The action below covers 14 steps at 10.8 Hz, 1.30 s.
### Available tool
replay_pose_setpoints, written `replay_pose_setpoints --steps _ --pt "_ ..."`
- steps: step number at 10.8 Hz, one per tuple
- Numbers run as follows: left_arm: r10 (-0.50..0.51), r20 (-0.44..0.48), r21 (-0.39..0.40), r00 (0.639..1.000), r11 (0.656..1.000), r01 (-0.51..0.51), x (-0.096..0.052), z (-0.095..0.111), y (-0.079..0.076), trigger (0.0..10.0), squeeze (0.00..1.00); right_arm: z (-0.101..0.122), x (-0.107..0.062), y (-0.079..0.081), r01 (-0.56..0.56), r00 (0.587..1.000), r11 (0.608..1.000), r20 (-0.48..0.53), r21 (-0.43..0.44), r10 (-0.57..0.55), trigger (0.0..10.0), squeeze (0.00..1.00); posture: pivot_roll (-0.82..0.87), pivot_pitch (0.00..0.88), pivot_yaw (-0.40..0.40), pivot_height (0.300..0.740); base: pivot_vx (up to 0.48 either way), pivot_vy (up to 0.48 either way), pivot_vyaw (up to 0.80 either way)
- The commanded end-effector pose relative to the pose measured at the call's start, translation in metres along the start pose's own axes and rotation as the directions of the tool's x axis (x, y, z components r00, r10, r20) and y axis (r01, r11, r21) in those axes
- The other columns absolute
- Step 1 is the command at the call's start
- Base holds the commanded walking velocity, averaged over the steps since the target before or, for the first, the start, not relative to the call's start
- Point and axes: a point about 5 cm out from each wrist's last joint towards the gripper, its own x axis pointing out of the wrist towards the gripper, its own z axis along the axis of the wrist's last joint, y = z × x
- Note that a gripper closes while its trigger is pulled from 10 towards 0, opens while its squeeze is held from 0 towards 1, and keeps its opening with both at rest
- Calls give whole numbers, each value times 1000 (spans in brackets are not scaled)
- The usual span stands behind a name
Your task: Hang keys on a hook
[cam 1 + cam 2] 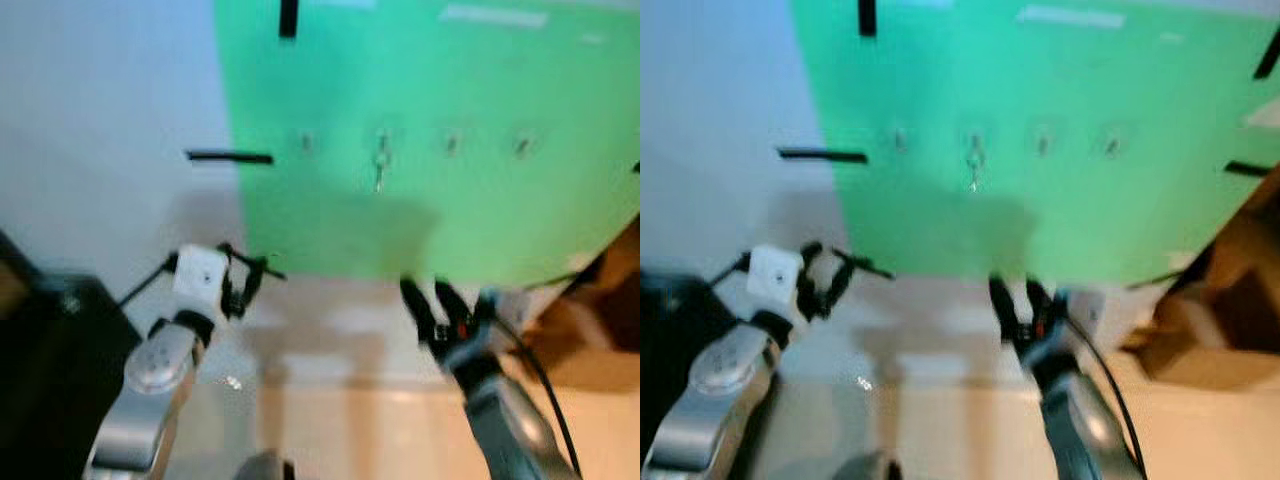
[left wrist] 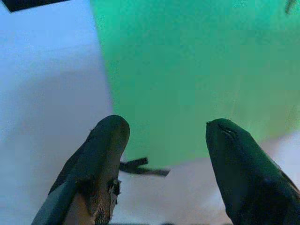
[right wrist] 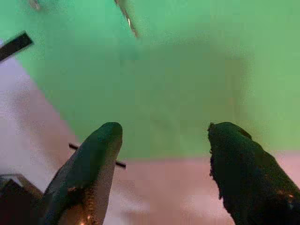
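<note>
Green board (image 1: 450,180) is covering the pale wall ahead, carrying a row of four small hooks, with peach floor below. From the left eye, the keys (image 1: 381,160) are hanging on the second hook from the left (image 1: 382,140), long axis running straight down; the other three hooks look bare, though blur is limiting that. The right gripper (image 1: 432,300) is sitting low, almost directly under the keys and well apart from them, fingers spread with nothing between; the left gripper (image 1: 245,278) is sitting further to the robot's left at similar height, fingers also parted and empty. So the keys are lying up and ahead of both grippers, and the right arm looks the nearer one. The right eye is giving the same layout, plus black tape strips (image 1: 1252,168) at the board's right edge and a brown cardboard box (image 1: 1220,320) on the floor. The left wrist view is looking along its two spread fingers (image 2: 101,159) at plain green board and pale wall, no hooks. The right wrist view is showing its spread fingers (image 3: 89,173) with a thin metallic sliver (image 3: 127,18) high above, probably the hanging keys. Judging by this, the hanging looks already done.
</note>
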Motion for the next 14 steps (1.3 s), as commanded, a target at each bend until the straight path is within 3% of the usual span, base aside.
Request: replay_pose_setpoints --steps 1,2,3,6,9,14 --pt "-57 24 74 998 996 55 4 2 -3 10000 0 7 -3 2 26 999 998 23 -48 -25 10000 1000 -115 0 50 740 0 0 794" --pt "-55 20 82 998 995 53 5 0 -3 10000 0 5 -5 1 40 999 998 15 -57 -39 10000 1000 -117 0 52 740 0 0 794" --pt "-77 -37 39 996 996 78 6 -7 -2 10000 0 2 -9 2 52 999 996 1 -79 -52 10000 1000 -130 0 65 740 0 0 800" --pt "-49 -27 -44 998 998 48 10 -7 4 10000 0 2 -7 4 60 998 995 8 -84 -59 10000 1000 -116 0 73 740 0 0 800" --pt "-13 -42 -23 999 1000 12 9 -5 10 10000 0 0 9 4 0 999 993 -33 -121 -4 10000 1000 -62 0 30 740 0 0 800" --pt "7 -63 -41 998 999 -9 4 -5 16 10000 0 -1 13 5 -12 999 995 -53 -98 7 10000 1000 -26 0 8 740 0 0 800"
